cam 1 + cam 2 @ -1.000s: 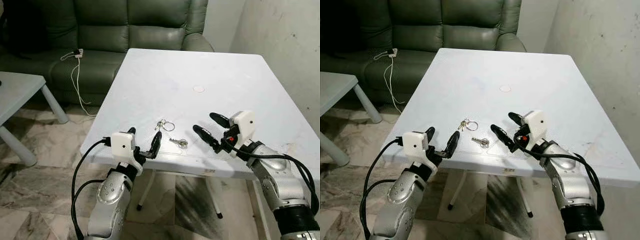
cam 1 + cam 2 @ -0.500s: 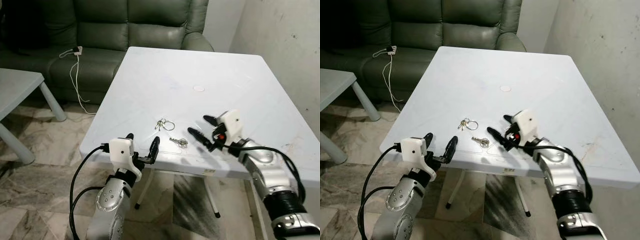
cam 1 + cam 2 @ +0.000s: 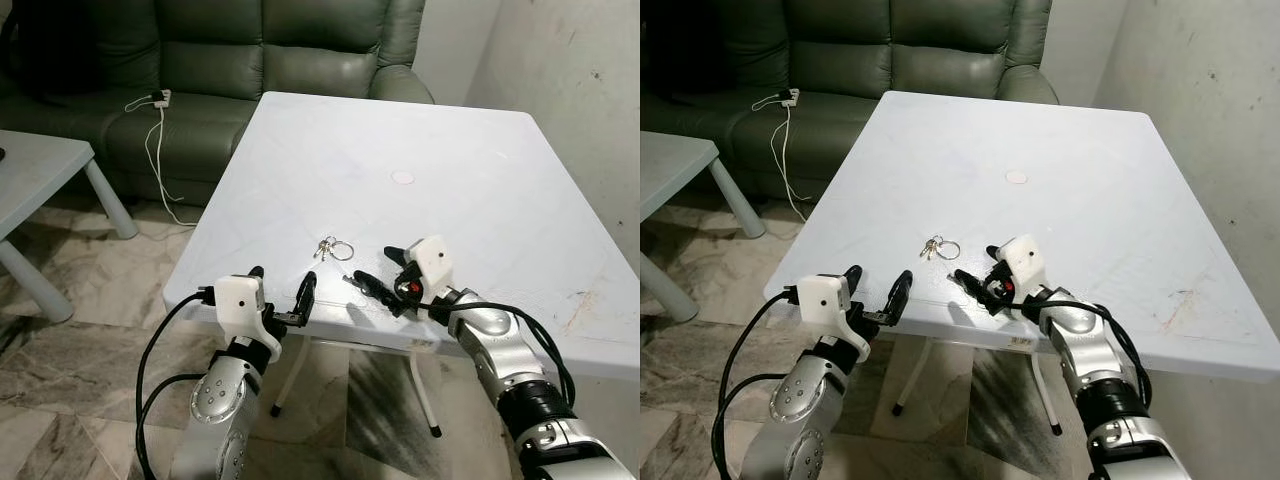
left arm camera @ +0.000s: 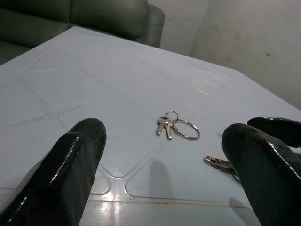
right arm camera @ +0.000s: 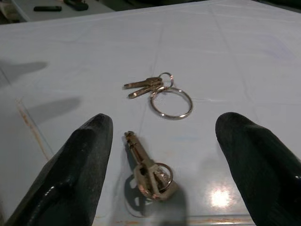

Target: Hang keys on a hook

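Note:
A bunch of keys on a ring lies on the white table near its front edge. A single brass key with a small ring lies just right of the bunch and nearer the edge. My right gripper hovers low over the table, open, its fingers on either side of the single key without touching it. My left gripper is open at the table's front edge, left of both keys, pointing toward the bunch.
A green sofa stands behind the table with a power strip and white cable on its seat. A low white side table is at the left. A wall runs along the right. Marble floor lies below.
My right gripper has moved left along the table's front part and now brackets the single key. The left gripper has barely moved. The camera shifted slightly.

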Available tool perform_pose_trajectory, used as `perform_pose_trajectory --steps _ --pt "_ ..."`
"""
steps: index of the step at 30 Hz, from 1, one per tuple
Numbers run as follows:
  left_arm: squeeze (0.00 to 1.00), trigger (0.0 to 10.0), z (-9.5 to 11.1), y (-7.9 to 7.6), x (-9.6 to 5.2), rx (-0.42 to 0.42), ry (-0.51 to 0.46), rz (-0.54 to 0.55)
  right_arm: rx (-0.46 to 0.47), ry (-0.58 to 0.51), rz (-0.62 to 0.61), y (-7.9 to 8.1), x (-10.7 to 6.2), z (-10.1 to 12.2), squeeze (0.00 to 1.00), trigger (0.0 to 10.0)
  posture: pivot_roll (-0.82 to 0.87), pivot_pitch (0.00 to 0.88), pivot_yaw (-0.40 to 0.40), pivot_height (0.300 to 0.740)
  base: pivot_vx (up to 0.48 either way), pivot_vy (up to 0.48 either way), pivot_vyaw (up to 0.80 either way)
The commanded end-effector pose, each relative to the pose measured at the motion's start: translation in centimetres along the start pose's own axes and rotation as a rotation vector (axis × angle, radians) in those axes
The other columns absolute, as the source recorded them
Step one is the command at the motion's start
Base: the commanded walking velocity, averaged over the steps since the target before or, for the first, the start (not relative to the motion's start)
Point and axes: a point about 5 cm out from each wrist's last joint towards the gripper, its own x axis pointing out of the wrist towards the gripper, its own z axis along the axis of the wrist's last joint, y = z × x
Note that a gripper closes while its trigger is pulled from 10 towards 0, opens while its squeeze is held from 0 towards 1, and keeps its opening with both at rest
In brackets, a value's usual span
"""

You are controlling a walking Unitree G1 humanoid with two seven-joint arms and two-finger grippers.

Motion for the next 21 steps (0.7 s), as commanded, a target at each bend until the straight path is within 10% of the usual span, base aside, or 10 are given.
perform_pose_trajectory --steps 1,18,19,21 --pt "0.00 10.0 0.2 -0.5 0.0 -0.026 -0.011 0.001 -0.044 0.007 0.004 0.0 0.1 0.1 0.00 10.0 0.04 0.039 -0.092 0.740 0.000 0.000 0.00" --pt "0.00 10.0 0.4 -0.6 -0.1 -0.032 -0.010 0.011 -0.109 0.127 -0.014 0.1 -0.1 -1.7 0.00 9.2 0.04 0.044 -0.093 0.740 0.000 0.000 0.00" --pt "0.00 10.0 0.4 -0.6 -0.1 -0.033 -0.010 0.010 -0.104 0.122 -0.014 0.1 -0.1 -1.7 0.00 0.7 0.04 0.045 -0.093 0.740 0.000 0.000 0.00" --pt "0.00 10.0 0.4 -0.6 -0.1 -0.034 -0.009 0.010 -0.094 0.139 -0.013 0.0 -0.2 -1.9 0.00 0.0 0.04 0.043 -0.092 0.740 0.000 0.000 0.00"
